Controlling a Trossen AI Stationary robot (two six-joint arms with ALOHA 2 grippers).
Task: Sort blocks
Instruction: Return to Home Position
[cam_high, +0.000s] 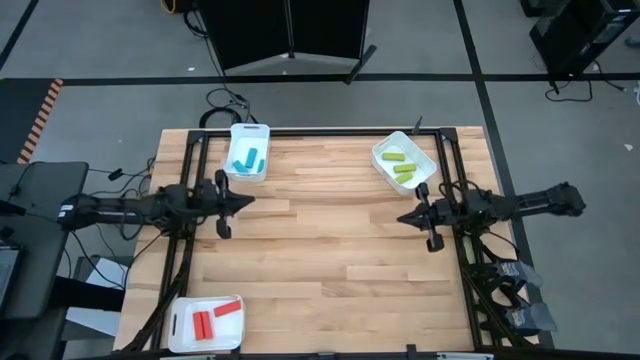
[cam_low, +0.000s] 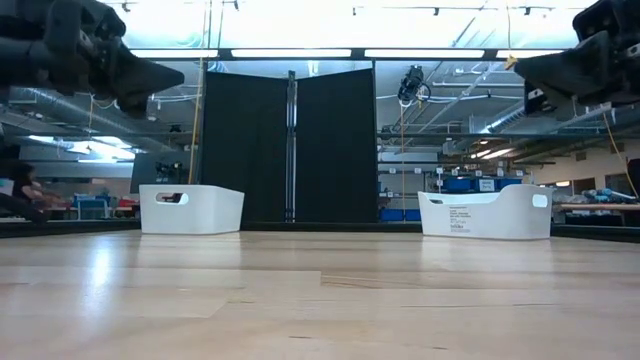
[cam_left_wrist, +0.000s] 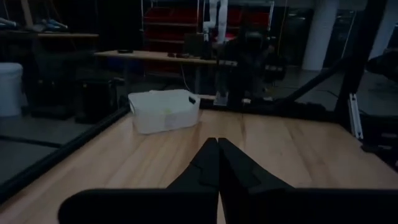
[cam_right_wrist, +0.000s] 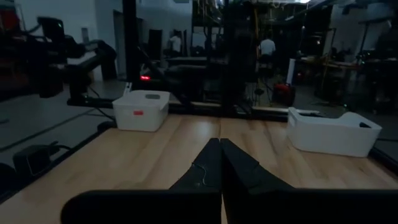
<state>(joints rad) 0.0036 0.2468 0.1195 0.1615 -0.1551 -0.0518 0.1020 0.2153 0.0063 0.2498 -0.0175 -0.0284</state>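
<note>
On my overhead feed the left hand (cam_high: 243, 201) hangs over the 9 o'clock side of the worktop (cam_high: 330, 260), pointing inward. Its two fingers are pressed together with nothing between them, and the left wrist feed shows the same closed tip. The right hand (cam_high: 404, 217) mirrors it at the 3 o'clock side, fingers likewise pinched together and empty. My low feed shows both hands lifted well clear of the wood.

All the blocks I can see lie inside white trays. The blue blocks (cam_high: 247, 159) sit in the tray (cam_high: 262, 131) at about 11 o'clock on the worktop, just beyond the left hand. The green blocks (cam_high: 400, 166), three by my count, lie side by side in the tilted tray (cam_high: 418, 155) at about 1 o'clock, near the right hand. The red blocks (cam_high: 212, 318) rest in the tray (cam_high: 225, 338) down at 7 o'clock, well apart from both hands. I see no block loose on the bare wood between the two hands.
</note>
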